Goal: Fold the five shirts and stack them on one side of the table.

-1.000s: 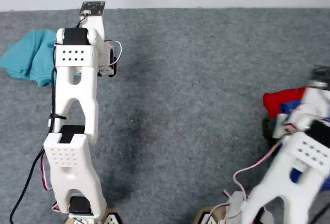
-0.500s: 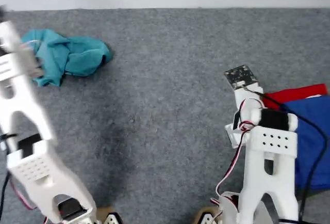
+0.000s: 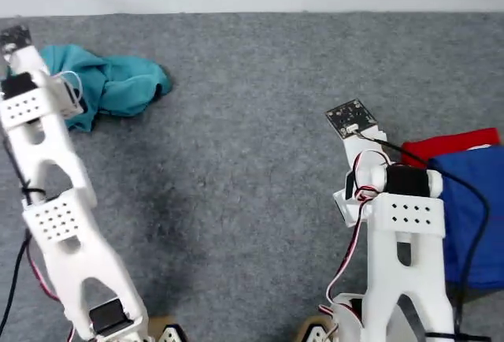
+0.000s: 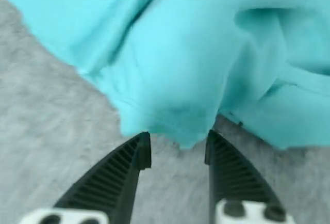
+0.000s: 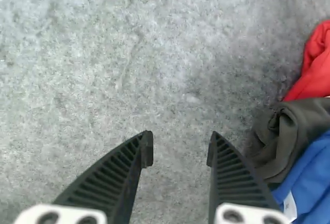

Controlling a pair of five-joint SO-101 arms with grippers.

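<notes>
On my screen the left arm [image 3: 47, 169] stands at the left edge of the table [image 3: 252, 121], over the far left corner. The teal shirt [image 3: 118, 86] lies there in a crumpled heap, not folded, on the grey surface. In the left wrist view, the left gripper [image 4: 178, 149] is open about half way. A rounded edge of the teal shirt [image 4: 206, 53] reaches just between its two black fingertips [image 4: 140, 152]. The jaws are not closed on the cloth, so I see nothing held.

The right arm [image 3: 405, 232] stands near the right edge of the table. The right gripper [image 5: 178, 149] is open about as wide and has nothing between its jaws. Under it I see only bare grey surface. Just beside it, toward the right edge, lies a pile of clothes. A red shirt [image 3: 449, 146] is on the far side of the pile, and a blue shirt [image 3: 472, 216] partly covers its near side. In the right wrist view, a dark garment [image 5: 286, 131] is bunched between the red shirt [image 5: 317, 64] and the blue shirt [image 5: 309, 182], touching both. I cannot tell what kind of garment it is.
</notes>
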